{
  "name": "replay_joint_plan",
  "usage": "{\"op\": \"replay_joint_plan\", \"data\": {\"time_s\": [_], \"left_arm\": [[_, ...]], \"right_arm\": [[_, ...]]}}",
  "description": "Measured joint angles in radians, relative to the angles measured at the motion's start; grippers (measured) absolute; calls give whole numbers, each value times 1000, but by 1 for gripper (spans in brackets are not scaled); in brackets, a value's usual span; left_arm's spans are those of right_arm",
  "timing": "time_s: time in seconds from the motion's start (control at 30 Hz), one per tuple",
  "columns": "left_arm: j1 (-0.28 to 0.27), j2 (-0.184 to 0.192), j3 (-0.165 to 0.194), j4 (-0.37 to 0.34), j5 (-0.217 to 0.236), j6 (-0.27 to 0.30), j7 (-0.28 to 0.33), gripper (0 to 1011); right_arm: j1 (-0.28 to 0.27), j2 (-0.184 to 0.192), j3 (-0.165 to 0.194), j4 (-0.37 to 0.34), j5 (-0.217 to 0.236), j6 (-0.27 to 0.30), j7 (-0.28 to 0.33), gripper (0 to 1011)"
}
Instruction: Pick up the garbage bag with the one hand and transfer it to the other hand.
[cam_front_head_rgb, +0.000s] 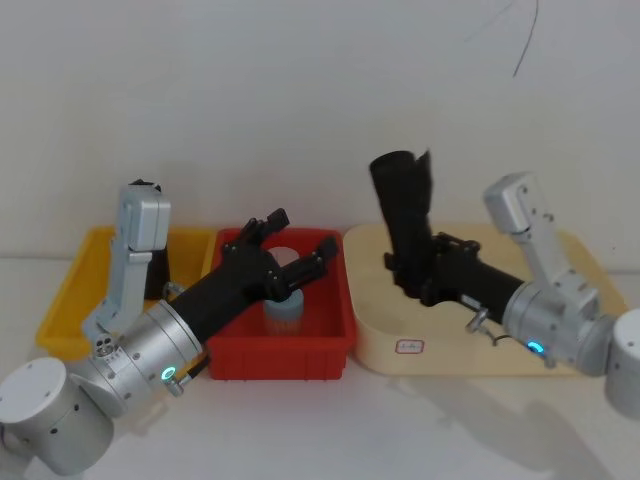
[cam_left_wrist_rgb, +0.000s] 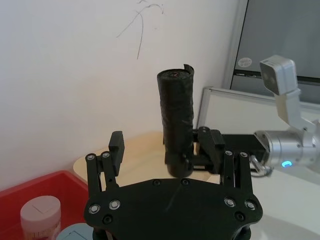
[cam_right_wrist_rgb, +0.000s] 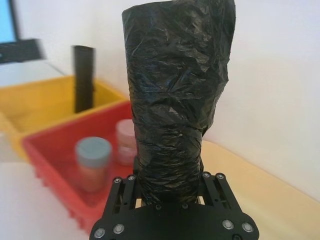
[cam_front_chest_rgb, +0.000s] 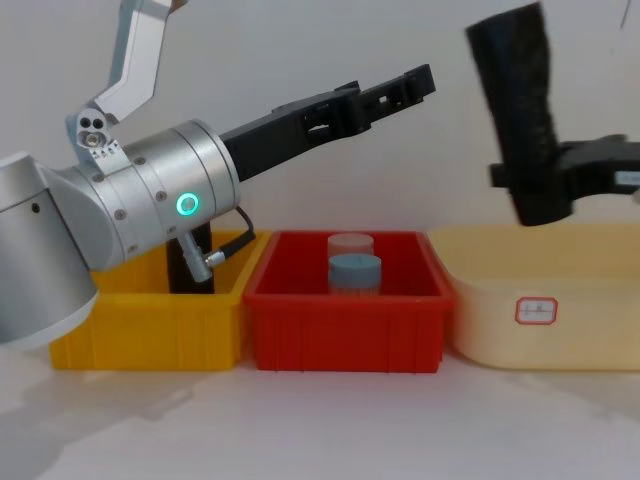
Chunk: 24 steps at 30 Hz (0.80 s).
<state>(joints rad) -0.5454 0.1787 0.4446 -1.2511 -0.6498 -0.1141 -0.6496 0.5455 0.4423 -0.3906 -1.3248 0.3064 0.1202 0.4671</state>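
The garbage bag (cam_front_head_rgb: 405, 215), a thick black roll, stands nearly upright in the air above the cream tray (cam_front_head_rgb: 450, 352). My right gripper (cam_front_head_rgb: 410, 272), on the arm with the blue ring, is shut on its lower end (cam_right_wrist_rgb: 175, 90). My left gripper (cam_front_head_rgb: 300, 235), on the arm with the green ring, hangs open over the red bin (cam_front_head_rgb: 280, 347). Its fingers point toward the roll with a gap in between. In the left wrist view the roll (cam_left_wrist_rgb: 176, 115) stands beyond the open fingers (cam_left_wrist_rgb: 116, 145). From the chest, the roll (cam_front_chest_rgb: 520, 100) is high on the right and the left gripper (cam_front_chest_rgb: 400, 90) is level with it.
A second black roll (cam_front_chest_rgb: 190, 265) stands in the yellow bin (cam_front_chest_rgb: 150, 335) on the left. In the red bin are a blue-lidded jar (cam_front_chest_rgb: 355, 272) and a white-lidded jar (cam_front_chest_rgb: 350, 243). A white wall stands close behind the bins.
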Motion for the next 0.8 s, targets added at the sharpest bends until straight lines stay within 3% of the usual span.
{"op": "replay_joint_plan", "data": {"time_s": [0.3, 0.57, 0.8], "left_arm": [[0, 0, 0, 0, 0, 0, 0, 1000], [0, 0, 0, 0, 0, 0, 0, 1000], [0, 0, 0, 0, 0, 0, 0, 1000]], "right_arm": [[34, 39, 41, 63, -18, 28, -27, 559], [46, 78, 64, 83, -47, 60, -50, 806], [43, 105, 64, 41, -72, 73, -52, 987]]}}
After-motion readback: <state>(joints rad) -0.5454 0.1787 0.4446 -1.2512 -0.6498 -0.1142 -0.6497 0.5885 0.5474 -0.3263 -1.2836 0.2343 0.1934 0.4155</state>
